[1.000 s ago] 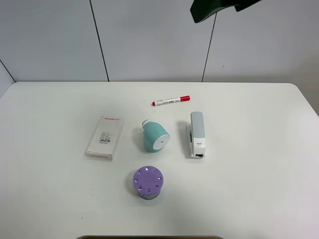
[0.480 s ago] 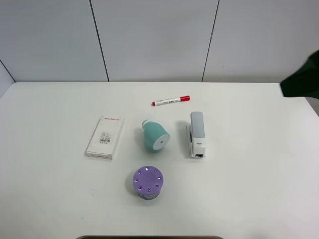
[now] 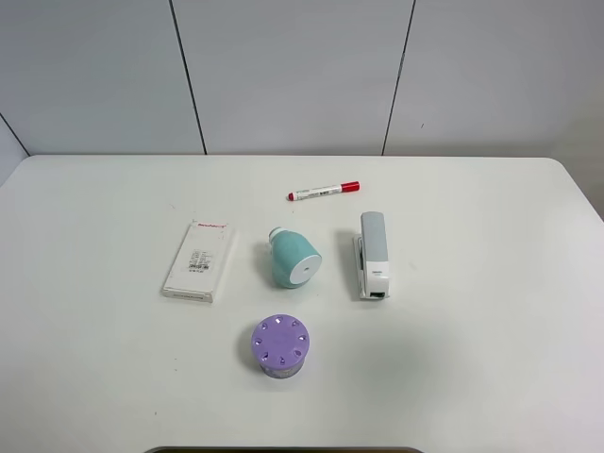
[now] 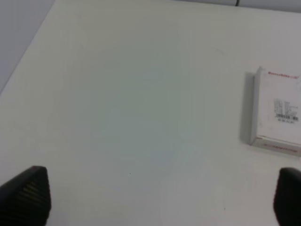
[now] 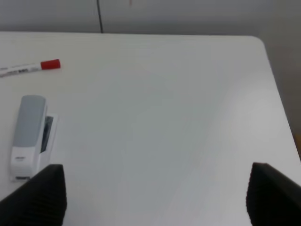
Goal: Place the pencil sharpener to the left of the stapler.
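Note:
The teal-green pencil sharpener [image 3: 293,259] lies on its side mid-table, white face toward the front. The grey and white stapler [image 3: 372,255] lies just right of it, a small gap between them; the right wrist view also shows the stapler [image 5: 29,134]. Neither arm appears in the exterior high view. My left gripper [image 4: 160,197] is open over bare table, well left of the flat white box [image 4: 277,112]. My right gripper [image 5: 155,197] is open above the table, right of the stapler. Both hold nothing.
A red-capped white marker [image 3: 324,192] lies behind the stapler. A flat white box [image 3: 199,260] sits left of the sharpener. A purple round cylinder with holes [image 3: 280,345] stands in front of it. The table's right edge [image 5: 277,94] is near the right gripper.
A dark arm part seen at the top, then at the right edge of the exterior high view, has left the picture. The objects on the table have not moved.

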`<state>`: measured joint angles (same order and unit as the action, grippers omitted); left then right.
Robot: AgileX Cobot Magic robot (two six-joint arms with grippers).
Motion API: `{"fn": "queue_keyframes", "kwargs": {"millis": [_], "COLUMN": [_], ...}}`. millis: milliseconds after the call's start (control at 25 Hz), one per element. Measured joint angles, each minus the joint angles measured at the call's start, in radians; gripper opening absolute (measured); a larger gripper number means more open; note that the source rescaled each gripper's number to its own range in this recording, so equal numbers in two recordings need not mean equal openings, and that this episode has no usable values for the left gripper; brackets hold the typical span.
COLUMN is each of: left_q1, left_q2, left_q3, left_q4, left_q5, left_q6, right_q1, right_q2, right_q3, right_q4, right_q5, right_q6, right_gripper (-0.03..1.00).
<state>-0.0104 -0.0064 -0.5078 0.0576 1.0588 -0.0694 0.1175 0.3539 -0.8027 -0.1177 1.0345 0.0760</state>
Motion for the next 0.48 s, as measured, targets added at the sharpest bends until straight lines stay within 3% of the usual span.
{"fn": "queue_keyframes", "kwargs": {"millis": [200, 480], "left_q1": [0.000, 0.000], "left_q2": [0.000, 0.000], "left_q3": [0.000, 0.000], "left_q4": [0.000, 0.000], "left_q5": [0.000, 0.000], "left_q6": [0.000, 0.000], "right_q1": [-0.016, -0.036], "right_q2": [-0.225, -0.356], "right_q3": [0.205, 0.289], "right_q4": [0.050, 0.077], "right_q5": [-0.008, 0.029], "right_q6": [0.000, -0.009], "right_gripper": [0.43, 0.43]}}
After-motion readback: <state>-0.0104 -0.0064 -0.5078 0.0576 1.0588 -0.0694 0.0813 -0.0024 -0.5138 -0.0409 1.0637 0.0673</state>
